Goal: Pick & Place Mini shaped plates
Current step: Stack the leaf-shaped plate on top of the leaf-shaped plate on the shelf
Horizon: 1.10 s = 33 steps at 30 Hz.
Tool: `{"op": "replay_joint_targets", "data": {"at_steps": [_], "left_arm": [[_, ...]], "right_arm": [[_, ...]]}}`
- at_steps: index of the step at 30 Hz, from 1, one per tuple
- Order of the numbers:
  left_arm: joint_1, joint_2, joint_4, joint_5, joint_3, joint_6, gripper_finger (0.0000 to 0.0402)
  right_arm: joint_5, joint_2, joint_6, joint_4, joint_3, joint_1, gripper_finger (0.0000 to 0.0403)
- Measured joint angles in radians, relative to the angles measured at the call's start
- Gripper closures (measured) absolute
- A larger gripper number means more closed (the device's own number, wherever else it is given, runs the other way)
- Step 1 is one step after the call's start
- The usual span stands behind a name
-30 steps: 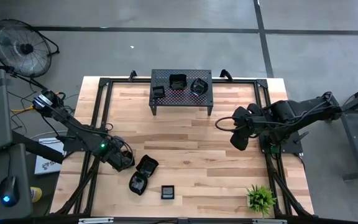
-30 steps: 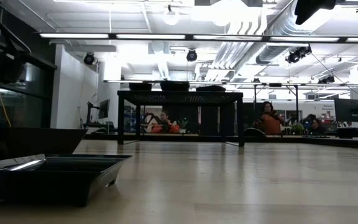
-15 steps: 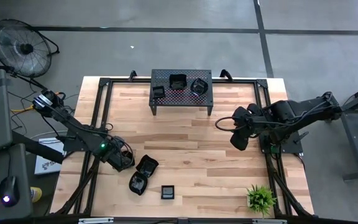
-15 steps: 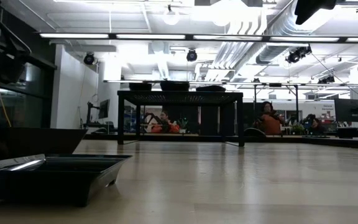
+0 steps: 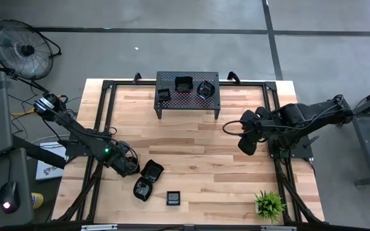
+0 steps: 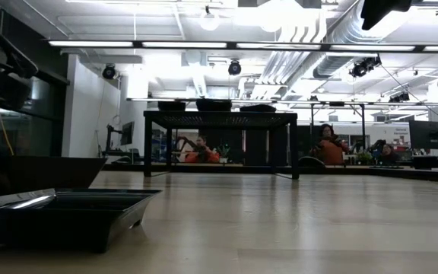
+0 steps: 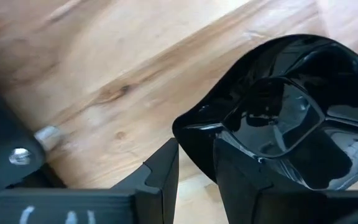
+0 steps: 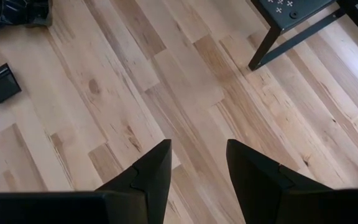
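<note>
Three black mini shaped plates lie on the wood near the table's front left: a rounded one [image 5: 151, 170], another [image 5: 142, 188] and a small square one [image 5: 173, 197]. Three more plates [image 5: 184, 83] sit on top of the black perforated stand [image 5: 187, 102] at the far edge. My left gripper [image 5: 128, 168] points down at the left edge of the rounded plate [image 7: 278, 118] and is still part open at its rim. My right gripper [image 5: 246, 145] hangs open above the table's right side, its fingers [image 8: 197, 149] holding nothing. My left gripper has its fingers about the rounded plate's raised rim [image 7: 194, 142], not gripping it yet, at the plate's left side. One finger [image 7: 241, 177] stands inside the dish and the other [image 7: 163, 174] outside it. The fingers come from above, pointing down. Whether the plate is lifted off the wood I cannot tell.
A small green plant [image 5: 268, 204] stands at the table's front right corner. The stand's legs [image 8: 272, 40] rest on the far part of the table. Bare wood [image 5: 198, 147] stretches between the stand and the front plates. People sit in the room beyond the table [image 6: 329, 148].
</note>
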Motion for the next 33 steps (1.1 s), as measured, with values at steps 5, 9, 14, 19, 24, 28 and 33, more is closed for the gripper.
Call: {"op": "replay_joint_targets", "data": {"at_steps": [5, 9, 14, 19, 24, 28, 33], "left_arm": [[0.000, 0.000, 0.013, 0.000, 0.000, 0.002, 0.0310], [0.000, 0.000, 0.013, 0.000, 0.000, 0.005, 0.0338], [0.000, 0.000, 0.014, 0.000, 0.000, 0.015, 0.0382], [0.000, 0.000, 0.020, -0.002, 0.002, 0.020, 0.0396], [0.000, 0.000, 0.021, -0.002, 0.002, 0.028, 0.0399], [0.000, 0.000, 0.015, -0.009, 0.012, 0.033, 0.0400], [0.000, -0.002, -0.058, -0.051, 0.055, 0.037, 0.0401]], "right_arm": [[0.007, 0.000, -0.003, 0.000, 0.000, 0.000, 0.0253], [0.010, 0.000, -0.003, 0.000, 0.000, 0.000, 0.0253], [0.010, 0.000, -0.006, 0.000, 0.000, 0.000, 0.0253], [0.011, 0.000, -0.007, 0.000, 0.000, 0.000, 0.0253], [0.011, 0.000, -0.007, 0.000, 0.000, 0.000, 0.0253], [0.011, 0.000, -0.007, 0.000, 0.000, 0.000, 0.0253], [0.011, 0.000, -0.007, 0.000, 0.000, 0.000, 0.0253]]}}
